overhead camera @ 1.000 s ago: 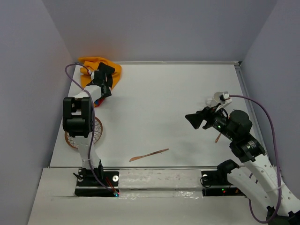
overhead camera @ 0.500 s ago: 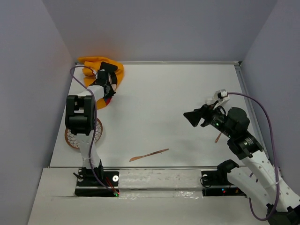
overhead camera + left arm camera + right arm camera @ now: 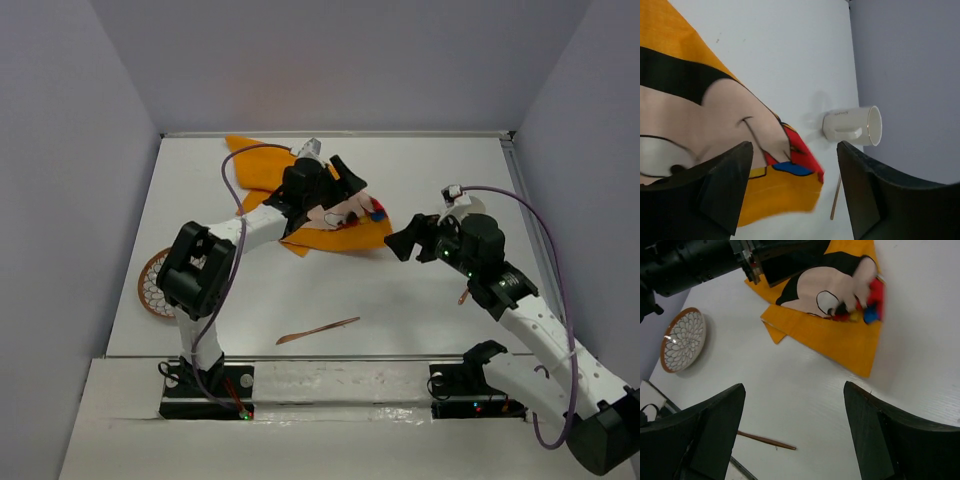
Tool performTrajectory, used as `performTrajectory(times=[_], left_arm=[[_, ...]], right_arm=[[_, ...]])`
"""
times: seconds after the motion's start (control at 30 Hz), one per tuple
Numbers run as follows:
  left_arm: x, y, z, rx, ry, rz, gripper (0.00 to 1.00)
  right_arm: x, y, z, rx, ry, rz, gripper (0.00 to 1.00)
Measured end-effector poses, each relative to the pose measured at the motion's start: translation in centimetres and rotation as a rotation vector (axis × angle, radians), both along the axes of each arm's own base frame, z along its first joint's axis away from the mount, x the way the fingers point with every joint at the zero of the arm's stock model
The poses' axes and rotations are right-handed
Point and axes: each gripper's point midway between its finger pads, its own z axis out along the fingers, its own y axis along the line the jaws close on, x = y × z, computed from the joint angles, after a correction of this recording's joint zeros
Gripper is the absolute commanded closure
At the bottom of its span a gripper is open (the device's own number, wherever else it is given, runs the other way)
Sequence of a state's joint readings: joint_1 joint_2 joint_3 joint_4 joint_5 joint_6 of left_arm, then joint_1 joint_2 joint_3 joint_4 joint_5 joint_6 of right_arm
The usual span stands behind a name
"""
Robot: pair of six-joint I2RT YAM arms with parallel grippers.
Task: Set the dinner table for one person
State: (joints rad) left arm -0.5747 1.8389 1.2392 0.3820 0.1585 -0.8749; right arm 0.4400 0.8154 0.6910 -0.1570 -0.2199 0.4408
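- Both grippers gape open: left gripper point(image 3: 792, 150) over the orange cloth point(image 3: 705, 125), right gripper point(image 3: 794, 390) empty.
- Cloth's loose corner may snag, nudging the nearby mug point(image 3: 850, 126).

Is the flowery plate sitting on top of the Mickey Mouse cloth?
No, the plate rests on the bare white table, well apart from the orange cloth.

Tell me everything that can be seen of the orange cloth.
The orange cloth is thin fabric printed with a Mickey Mouse face in black, cream, red and blue. It lies spread mostly flat on the table, at its far middle, with a small fold at one edge. The open left gripper hangs over it.
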Motion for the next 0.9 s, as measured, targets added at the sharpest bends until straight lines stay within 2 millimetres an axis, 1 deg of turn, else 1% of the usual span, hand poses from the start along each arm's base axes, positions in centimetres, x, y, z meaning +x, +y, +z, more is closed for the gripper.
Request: performTrajectory(times=[0.07,0.1,0.17,0.23,0.27,0.3,0.33,0.37,0.43,0.47,0.5,0.57,0.63,0.7,0.87,0.9], left_arm=[[-0.5,-0.4,-0.5,-0.01,0.004,0.005,0.07],[-0.6,0.1,-1.1,-0.001,0.01,0.02,0.07],[-0.7,1.9,-2.8,0.048,0.023,0.075,0.06],[-1.1,5.1,-4.5,0.116,0.038,0.16,0.09],[-1.5,7.3,-5.0,0.15,0.042,0.213,0.09],[-1.9,9.3,-5.3,0.172,0.045,0.257,0.11],[-2.1,10.7,-5.3,0.187,0.045,0.29,0.13],[-2.2,13.1,-5.0,0.201,0.039,0.35,0.16],[-1.9,16.8,-4.7,0.206,0.027,0.446,0.2],[-1.8,18.3,-4.8,0.208,0.031,0.485,0.21],[-1.7,20.2,-5.3,0.216,0.038,0.533,0.22],[-1.9,23.6,-6.9,0.241,0.073,0.616,0.23],[-2.6,26.1,-9.1,0.28,0.128,0.67,0.28],[-2.9,26.7,-10.1,0.299,0.155,0.682,0.33],[-2.5,26.9,-13.1,0.368,0.222,0.687,0.34],[-2.2,27.0,-13.9,0.389,0.239,0.69,0.36]], right_arm=[[0.5,-0.3,-0.8,-0.026,0.015,-0.026,0.15],[0.8,-0.5,-1.2,-0.041,0.023,-0.04,0.17],[1.2,-1.0,-2.0,-0.067,0.038,-0.068,0.19],[1.7,-1.4,-2.5,-0.085,0.048,-0.097,0.26],[1.9,-1.5,-2.7,-0.092,0.051,-0.106,0.32],[2.1,-1.6,-3.0,-0.101,0.058,-0.12,0.34],[2.2,-1.7,-3.1,-0.102,0.061,-0.123,0.34],[2.3,-1.7,-3.3,-0.107,0.064,-0.128,0.35],[2.4,-1.7,-3.6,-0.106,0.075,-0.13,0.35],[2.4,-1.6,-3.7,-0.105,0.079,-0.13,0.36],[2.4,-1.5,-3.7,-0.102,0.078,-0.127,0.36],[2.4,-1.4,-3.7,-0.093,0.077,-0.122,0.36],[2.4,-1.3,-3.7,-0.086,0.076,-0.118,0.36],[2.3,-1.2,-4.0,-0.084,0.083,-0.114,0.36],[1.8,-1.2,-4.2,-0.076,0.087,-0.102,0.36],[1.7,-1.2,-4.1,-0.073,0.083,-0.102,0.36]])
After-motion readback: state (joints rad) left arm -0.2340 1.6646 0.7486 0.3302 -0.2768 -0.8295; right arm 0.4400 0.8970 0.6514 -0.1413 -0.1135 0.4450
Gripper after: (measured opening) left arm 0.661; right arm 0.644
